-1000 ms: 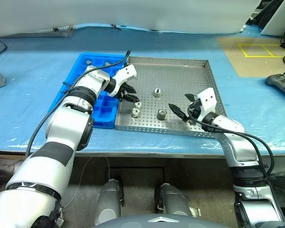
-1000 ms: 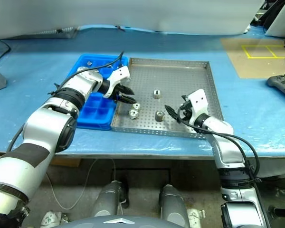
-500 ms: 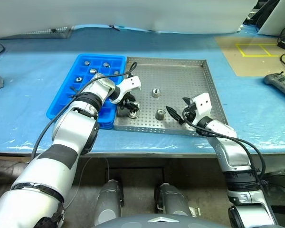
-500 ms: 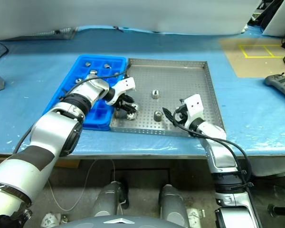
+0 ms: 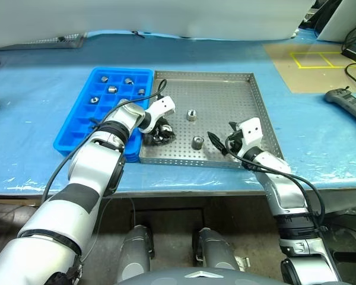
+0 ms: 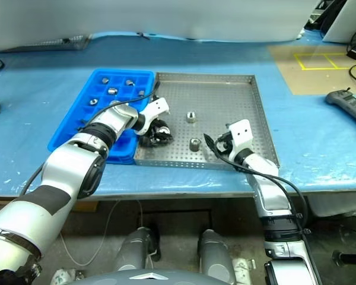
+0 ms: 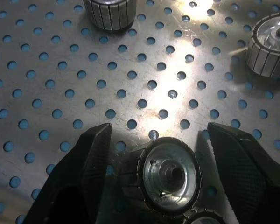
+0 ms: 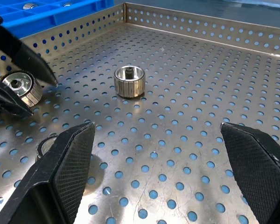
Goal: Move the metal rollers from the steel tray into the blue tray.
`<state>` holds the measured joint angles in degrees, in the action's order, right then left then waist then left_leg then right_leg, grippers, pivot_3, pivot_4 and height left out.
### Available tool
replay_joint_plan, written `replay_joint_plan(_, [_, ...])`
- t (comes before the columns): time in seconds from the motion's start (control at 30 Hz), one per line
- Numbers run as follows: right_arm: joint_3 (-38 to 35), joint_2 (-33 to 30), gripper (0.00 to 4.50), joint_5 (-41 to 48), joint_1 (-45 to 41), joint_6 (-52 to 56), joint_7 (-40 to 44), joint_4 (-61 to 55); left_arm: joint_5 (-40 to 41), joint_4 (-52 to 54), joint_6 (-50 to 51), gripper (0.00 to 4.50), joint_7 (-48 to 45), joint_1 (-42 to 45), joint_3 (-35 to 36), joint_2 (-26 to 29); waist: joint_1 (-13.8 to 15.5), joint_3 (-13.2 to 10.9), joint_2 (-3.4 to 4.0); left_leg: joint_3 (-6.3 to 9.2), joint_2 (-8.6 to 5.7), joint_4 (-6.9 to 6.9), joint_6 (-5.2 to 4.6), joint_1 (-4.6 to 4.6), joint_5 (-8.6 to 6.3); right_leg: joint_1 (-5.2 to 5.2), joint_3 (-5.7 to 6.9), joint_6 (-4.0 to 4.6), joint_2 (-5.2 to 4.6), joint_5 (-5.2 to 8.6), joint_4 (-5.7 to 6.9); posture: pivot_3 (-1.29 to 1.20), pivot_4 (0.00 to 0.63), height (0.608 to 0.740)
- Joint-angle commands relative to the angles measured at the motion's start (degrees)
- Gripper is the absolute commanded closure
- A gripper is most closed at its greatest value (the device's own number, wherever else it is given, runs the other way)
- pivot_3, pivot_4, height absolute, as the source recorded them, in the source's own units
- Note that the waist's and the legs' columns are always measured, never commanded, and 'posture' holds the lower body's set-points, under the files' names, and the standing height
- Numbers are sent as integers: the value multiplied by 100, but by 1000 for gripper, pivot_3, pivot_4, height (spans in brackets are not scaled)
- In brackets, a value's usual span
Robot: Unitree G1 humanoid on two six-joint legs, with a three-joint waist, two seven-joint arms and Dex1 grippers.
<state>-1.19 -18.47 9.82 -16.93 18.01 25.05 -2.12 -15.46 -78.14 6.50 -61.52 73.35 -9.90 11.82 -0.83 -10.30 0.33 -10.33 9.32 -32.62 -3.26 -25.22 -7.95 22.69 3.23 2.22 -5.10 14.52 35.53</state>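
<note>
Directly between our left gripper's (image 7: 165,154) parted fingers lies a ribbed silvery roller (image 7: 161,175), ungripped. Our right gripper (image 8: 163,163) stands wide, empty.

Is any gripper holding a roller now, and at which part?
Nothing is held. The left gripper stands open around a metal roller; the right gripper is open.

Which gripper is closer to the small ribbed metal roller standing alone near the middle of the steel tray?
Right. The right gripper sits just beside that roller, open toward it. The left gripper is farther off, open over other rollers at the steel tray's blue-tray side.
</note>
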Motion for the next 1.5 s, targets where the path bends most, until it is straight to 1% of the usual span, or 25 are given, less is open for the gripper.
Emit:
replay_joint_plan(0.03, [67,22,0,-34,-118,-157,38,-29,-190,62,-35,1524,-342,-88,-195,182,-9,0,0,0,0,0,0,1,0,-1,0,0,0,0,0,-361,150,740])
replay_joint_plan(0.07, [88,23,0,-48,-139,-169,48,-4,-154,66,-20,1524,-400,-95,-167,198,-14,0,0,0,1,0,1,3,0,-1,0,0,0,0,1,-357,150,740])
replay_joint_plan(0.13, [110,22,0,-65,-167,-189,59,35,-43,65,131,1859,-535,-83,-73,212,-16,0,0,0,1,1,1,5,0,-1,-1,0,1,0,2,-355,150,740])
replay_joint_plan(0.23, [150,-1,0,-119,-201,-217,74,106,10,81,213,2607,-556,-43,-12,249,-19,0,0,0,1,4,2,5,0,0,-1,0,1,0,1,-353,150,740])
replay_joint_plan(0.37, [159,-6,0,-135,-216,-241,92,139,-8,97,209,2609,-678,-33,-40,279,-27,0,0,-1,1,7,2,5,1,2,-2,0,2,0,1,-352,150,740])
replay_joint_plan(0.47, [83,42,0,-50,-258,-241,79,86,231,113,300,2609,-629,-14,197,232,-31,0,0,-1,1,8,2,5,1,3,-2,0,2,0,1,-358,150,740])
replay_joint_plan(0.53, [-57,134,0,157,-324,-203,68,-35,703,149,450,2609,-303,62,705,138,-29,-1,1,-1,1,9,2,3,1,5,-2,0,2,0,1,-358,150,740])
replay_joint_plan(0.6, [-233,243,0,461,-420,-99,96,-188,1341,191,725,2609,92,202,1418,75,-15,-6,1,-2,1,8,2,0,1,8,-2,1,1,0,4,-349,150,740])
replay_joint_plan(0.63, [-344,351,0,698,-518,-25,105,-264,1801,222,879,2609,326,312,1914,64,-8,-7,1,-3,1,6,2,-2,1,10,-2,1,1,-1,6,-338,150,740])
replay_joint_plan(0.7, [-519,564,0,1152,-699,152,118,-370,2463,288,1099,2609,659,467,2630,44,1,-12,-2,-4,0,4,1,-4,1,12,-2,2,0,-1,7,-316,150,740])
replay_joint_plan(0.77, [-647,799,0,1679,-970,471,158,-373,3055,398,1428,2609,615,606,3189,21,10,-16,-1,-4,1,4,1,-6,1,14,-2,2,0,-1,8,-282,150,740])
replay_joint_plan(0.87, [-666,854,0,2044,-1351,951,284,-114,3578,574,1828,2609,449,692,3607,-30,32,-17,0,-4,0,8,1,-7,2,17,-2,3,0,-1,7,-239,150,740])
replay_joint_plan(1.03, [-583,830,0,2104,-1975,1374,409,650,3883,879,1820,2609,387,564,3677,-162,87,-19,1,-6,-1,20,4,-7,3,19,-1,4,0,0,0,-199,150,740])
replay_joint_plan(1.17, [-867,973,0,2467,-2337,1541,452,933,3991,1061,1833,2609,375,437,3620,-252,174,-37,4,-7,-1,20,6,-20,5,35,-1,4,0,0,3,-182,150,740])
replay_joint_plan(1.3, [-960,1019,0,2586,-2447,1625,448,1050,4051,1208,1806,2609,453,335,3561,-307,220,-40,6,-7,0,20,5,-30,5,45,2,4,-1,-1,9,-177,150,740])
replay_joint_plan(1.5, [-1013,1102,0,2856,-2453,1742,576,963,3869,1273,1338,2609,697,160,3313,-386,321,-40,6,-7,0,19,5,-30,5,44,7,3,-4,-1,14,-176,150,740])
